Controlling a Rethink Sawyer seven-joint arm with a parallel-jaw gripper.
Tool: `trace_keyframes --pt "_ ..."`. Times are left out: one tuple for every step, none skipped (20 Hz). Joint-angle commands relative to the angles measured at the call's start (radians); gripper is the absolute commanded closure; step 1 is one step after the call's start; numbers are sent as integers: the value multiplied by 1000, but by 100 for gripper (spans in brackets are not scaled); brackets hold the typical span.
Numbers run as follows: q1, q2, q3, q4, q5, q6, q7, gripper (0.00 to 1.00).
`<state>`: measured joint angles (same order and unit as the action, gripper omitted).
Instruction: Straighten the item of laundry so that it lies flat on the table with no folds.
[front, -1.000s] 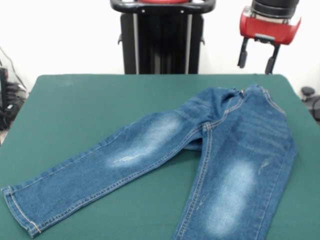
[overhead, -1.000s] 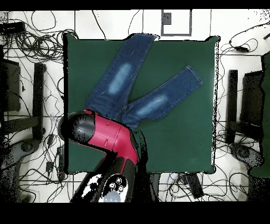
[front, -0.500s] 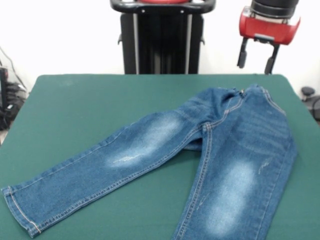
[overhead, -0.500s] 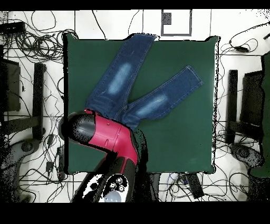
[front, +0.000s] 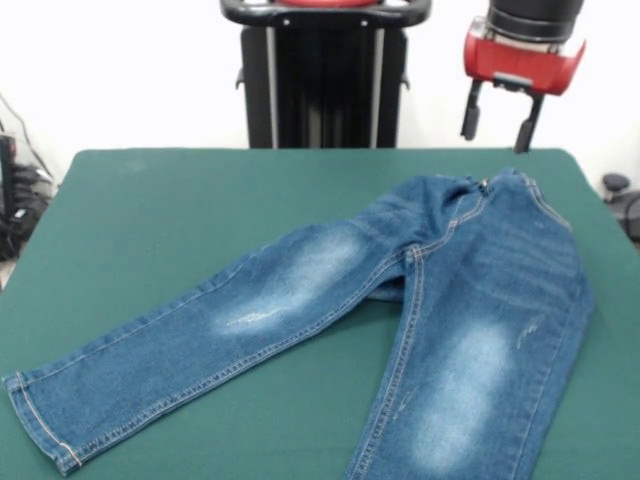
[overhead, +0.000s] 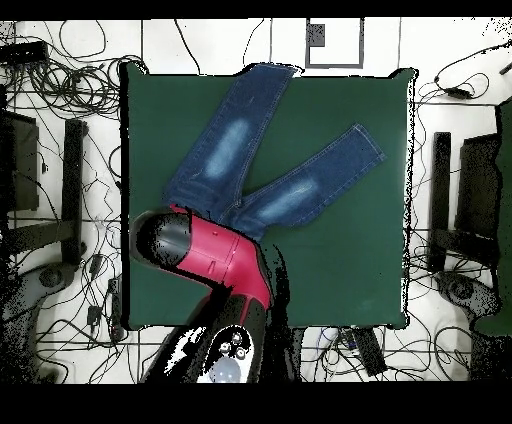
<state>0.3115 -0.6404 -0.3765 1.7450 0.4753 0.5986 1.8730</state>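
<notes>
The jeans (front: 440, 300) are blue denim, a matt woven cloth with faded whitish patches on both legs and tan stitching along the seams and hems. The table (front: 150, 220) has a dark green cloth top, matt and smooth-looking. The gripper (front: 495, 118) has dark fingers (front: 468, 108) under a glossy red housing, seemingly plastic; the arm (overhead: 215, 255) shows the same shiny red shell.

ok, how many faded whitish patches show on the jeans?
2, one on each leg of the jeans. One patch sits mid-thigh on the leg splayed out across the table; the other patch is on the leg running to the near edge. The underside is hidden.
</notes>
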Motion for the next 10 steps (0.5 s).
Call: trace_keyframes --pt "-71 78 113 -23 -21 16 130 0" --pt "-86 87 120 -34 -26 9 115 0" --pt "-100 95 124 -45 -32 7 102 0" --pt "-114 103 128 -57 -38 4 88 0" --pt "-124 110 129 -67 -45 7 80 0" --pt "-131 119 128 -78 -50 8 77 0" --pt "-137 122 128 -82 -53 4 75 0" --pt "-142 127 130 -89 -55 1 76 0" --pt "-144 128 131 -90 -56 -1 77 0" --pt "-145 128 132 -95 -58 2 79 0"
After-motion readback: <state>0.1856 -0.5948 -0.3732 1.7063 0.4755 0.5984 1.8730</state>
